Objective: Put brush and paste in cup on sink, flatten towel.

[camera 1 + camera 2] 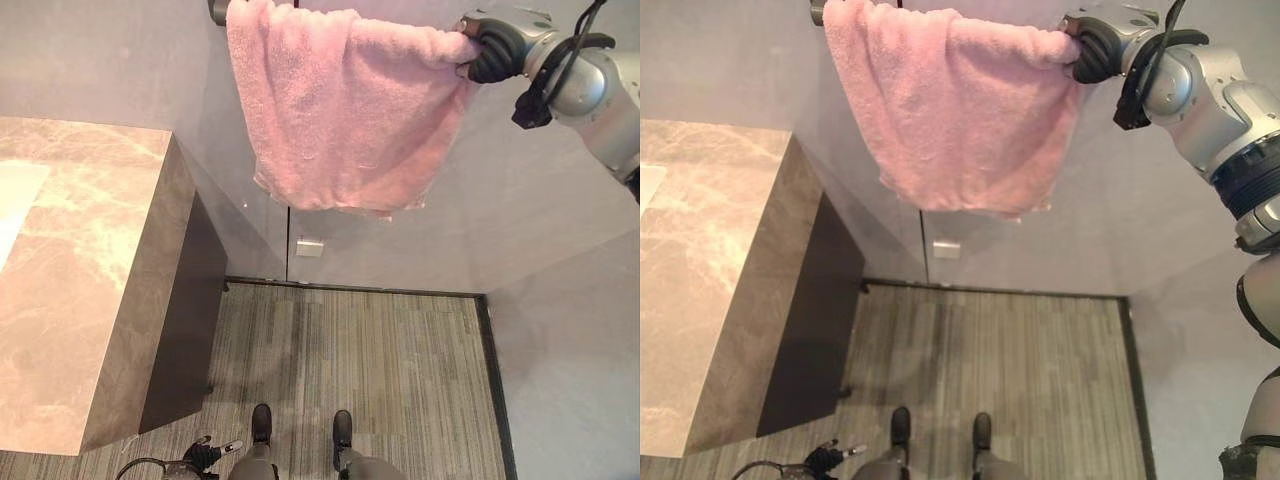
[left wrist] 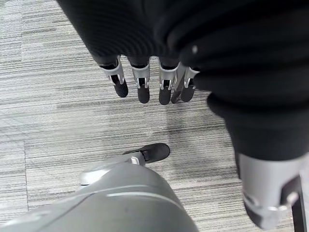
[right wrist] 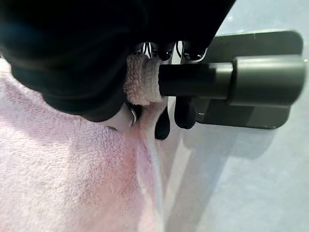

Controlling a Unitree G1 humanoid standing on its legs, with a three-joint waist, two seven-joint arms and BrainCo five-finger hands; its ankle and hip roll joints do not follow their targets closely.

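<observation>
Fingers of your right hand (image 1: 492, 52) curl round the towel (image 1: 340, 110) edge at the bar (image 3: 193, 79) end, pinching cloth. Left hand (image 2: 145, 79) hangs low, fingers straight, empty. Risk: pulling sideways drags the towel off the bar, or bunches it.

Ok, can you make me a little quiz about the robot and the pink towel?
1. True or false: the pink towel hangs over a rail on the wall.
2. Which hand grips the towel's edge at the rail? A) left hand B) right hand
3. Fill in: the left hand hangs low over the striped ____.

Key: 1 true; 2 B; 3 floor.
</observation>
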